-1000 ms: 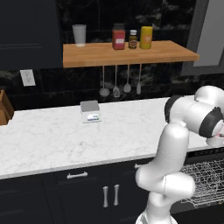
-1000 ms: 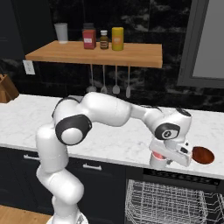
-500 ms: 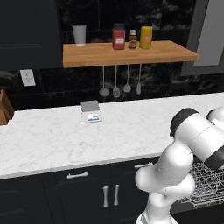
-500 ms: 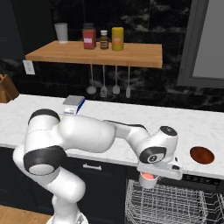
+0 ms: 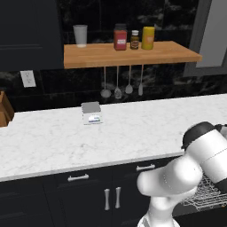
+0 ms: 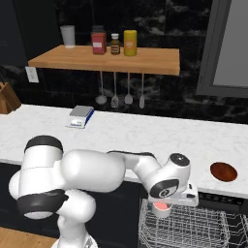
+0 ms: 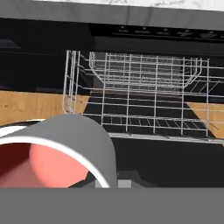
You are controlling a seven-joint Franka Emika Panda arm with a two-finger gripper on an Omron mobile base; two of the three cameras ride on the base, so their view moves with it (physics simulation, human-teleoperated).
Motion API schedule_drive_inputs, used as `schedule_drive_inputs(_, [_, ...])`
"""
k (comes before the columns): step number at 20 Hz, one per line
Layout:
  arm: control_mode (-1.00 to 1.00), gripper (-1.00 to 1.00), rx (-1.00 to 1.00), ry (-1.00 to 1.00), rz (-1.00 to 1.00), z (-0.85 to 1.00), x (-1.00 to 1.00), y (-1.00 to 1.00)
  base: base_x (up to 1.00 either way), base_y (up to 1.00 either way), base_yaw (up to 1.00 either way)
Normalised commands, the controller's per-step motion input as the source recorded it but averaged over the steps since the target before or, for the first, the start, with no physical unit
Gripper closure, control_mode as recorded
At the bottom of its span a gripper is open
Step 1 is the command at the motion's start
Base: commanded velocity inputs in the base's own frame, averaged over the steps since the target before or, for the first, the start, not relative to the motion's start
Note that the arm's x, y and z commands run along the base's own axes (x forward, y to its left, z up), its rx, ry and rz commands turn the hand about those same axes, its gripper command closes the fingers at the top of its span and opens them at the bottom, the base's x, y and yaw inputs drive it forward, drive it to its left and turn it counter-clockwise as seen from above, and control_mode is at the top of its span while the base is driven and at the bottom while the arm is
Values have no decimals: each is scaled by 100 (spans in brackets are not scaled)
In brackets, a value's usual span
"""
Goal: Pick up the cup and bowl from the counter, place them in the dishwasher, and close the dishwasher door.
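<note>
Dishwasher (image 6: 193,227) rack: gripper (image 6: 162,209) has lowered cup (image 7: 57,153).

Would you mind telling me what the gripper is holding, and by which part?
The gripper is shut on a grey cup with a pink inside, above the dishwasher's wire rack; the exact hold point cannot be told.

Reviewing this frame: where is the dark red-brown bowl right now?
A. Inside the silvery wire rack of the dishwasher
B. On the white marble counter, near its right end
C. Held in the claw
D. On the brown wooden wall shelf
B: in the right base view the dark red-brown bowl sits on the white marble counter near its right end, apart from the claw, which holds a grey cup with a pink inside over the silvery wire rack.
</note>
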Motion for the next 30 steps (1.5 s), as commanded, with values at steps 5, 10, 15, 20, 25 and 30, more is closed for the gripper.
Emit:
schedule_drive_inputs(5, [-100, 100, 7, -15, -4, -3, -21, -10, 0, 0, 0])
schedule_drive_inputs(10, [-100, 100, 0, 5, -26, 0, 1, -12, 0, 0, 0])
schedule_drive_inputs(15, [-100, 100, 3, 6, -40, 0, 4, -16, 0, 0, 0])
schedule_drive_inputs(20, [-100, 100, 4, 0, -33, 0, 0, -2, 0, 0, 0])
schedule_drive_inputs(25, [-100, 100, -6, 0, -3, -9, 0, 29, 0, 0, 0])
schedule_drive_inputs(30, [-100, 100, -4, -2, 0, -58, -10, 23, 0, 0, 0])
